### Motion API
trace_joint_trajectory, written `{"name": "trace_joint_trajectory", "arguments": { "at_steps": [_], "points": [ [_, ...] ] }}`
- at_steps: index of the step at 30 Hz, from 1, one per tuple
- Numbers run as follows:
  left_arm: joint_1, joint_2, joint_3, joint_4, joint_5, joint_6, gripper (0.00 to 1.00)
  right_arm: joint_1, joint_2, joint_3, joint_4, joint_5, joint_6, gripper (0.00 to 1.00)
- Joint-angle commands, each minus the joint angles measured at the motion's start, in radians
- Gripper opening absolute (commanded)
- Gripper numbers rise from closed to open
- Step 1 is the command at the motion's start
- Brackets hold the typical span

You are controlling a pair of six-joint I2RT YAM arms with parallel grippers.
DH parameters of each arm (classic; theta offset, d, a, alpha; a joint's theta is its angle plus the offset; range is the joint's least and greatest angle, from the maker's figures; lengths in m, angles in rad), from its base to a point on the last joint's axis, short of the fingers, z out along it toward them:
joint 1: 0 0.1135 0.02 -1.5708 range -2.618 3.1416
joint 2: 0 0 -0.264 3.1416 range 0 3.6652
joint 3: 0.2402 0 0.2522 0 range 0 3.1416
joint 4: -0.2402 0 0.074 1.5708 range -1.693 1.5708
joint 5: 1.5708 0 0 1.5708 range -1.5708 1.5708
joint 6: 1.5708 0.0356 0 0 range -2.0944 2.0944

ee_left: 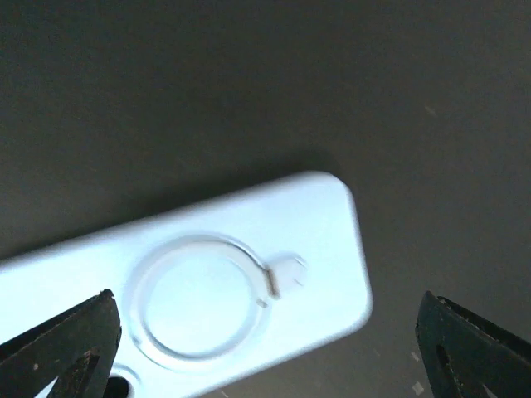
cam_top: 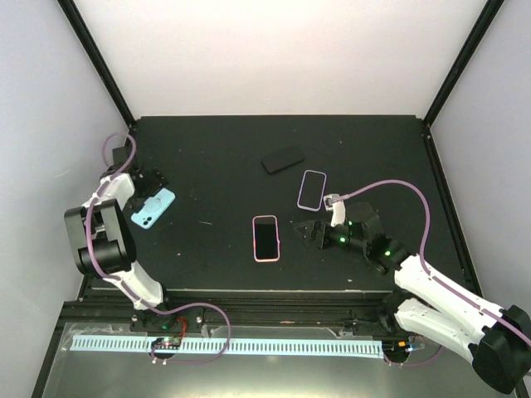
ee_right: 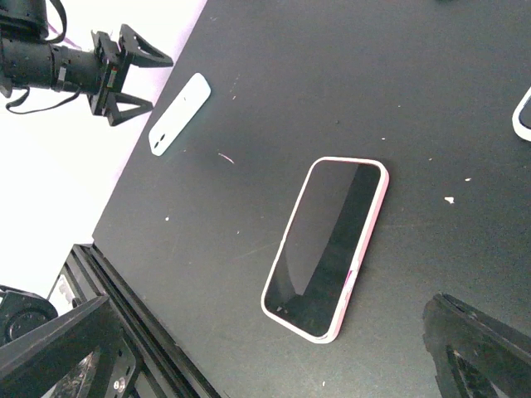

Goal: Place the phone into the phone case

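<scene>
Grippers both gape wide, holding nothing. The left gripper hangs over the blue case, which lies back up. The right gripper sits just beside the pink-cased phone. Farther off lie a lilac-cased phone and a black phone.

Top looks down on table. Left wrist close above blue case; right wrist, facing 9 o'clock, shares it.
</scene>
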Motion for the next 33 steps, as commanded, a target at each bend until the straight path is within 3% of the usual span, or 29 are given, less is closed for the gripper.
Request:
{"name": "trace_joint_trajectory", "arguments": {
  "at_steps": [1,11,19,33],
  "points": [
    [0.049,0.101,0.128,-0.011,0.006,-0.026,0.99,-0.002,-0.01,0.017,0.018,0.002,-0.018,1.0],
    [0.111,0.328,0.321,-0.102,0.021,0.052,0.99,-0.002,-0.059,0.009,-0.006,0.024,-0.02,1.0],
    [0.119,0.377,0.34,-0.173,0.021,0.068,0.99,-0.003,-0.058,-0.002,0.012,0.023,-0.002,1.0],
    [0.098,0.219,0.111,-0.151,0.129,0.035,0.99,-0.002,-0.042,-0.012,0.053,-0.019,0.044,1.0]
  ]
}}
